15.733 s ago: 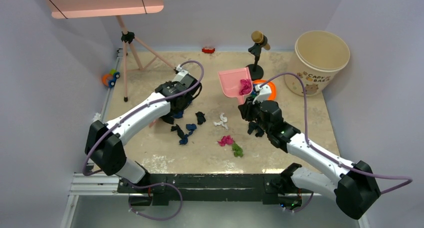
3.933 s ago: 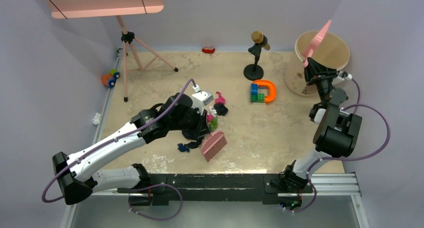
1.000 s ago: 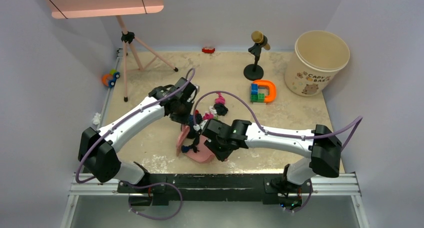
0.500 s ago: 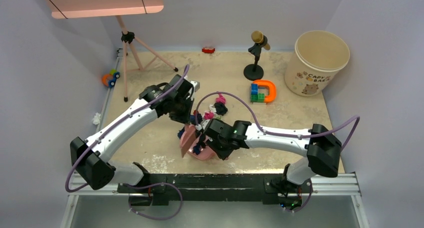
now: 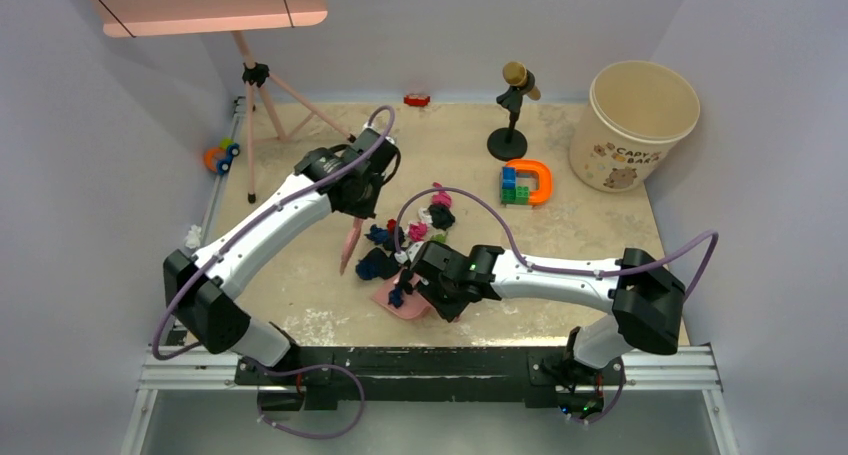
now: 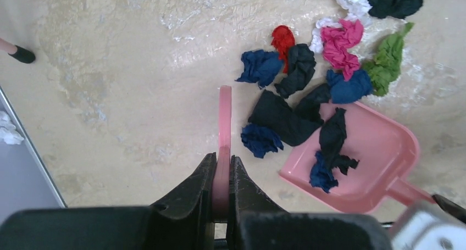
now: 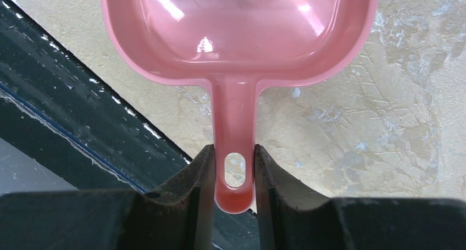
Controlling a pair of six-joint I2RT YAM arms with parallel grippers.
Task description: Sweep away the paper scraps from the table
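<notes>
Right end effector point(image 7: 232, 159), dustpan point(image 7: 242, 41), scraps point(image 6: 332, 135) inside

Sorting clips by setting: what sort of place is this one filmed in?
Probably a robot test cell: a beige table boxed in by plain lilac walls, a left arm and right arm mounted at its near edge, and staged props like a toy microphone and a bucket.

Bright even overhead light, soft shadows; glare spots on pink dustpan point(image 7: 242, 46); wrist-view foregrnd slightly blurry.
</notes>
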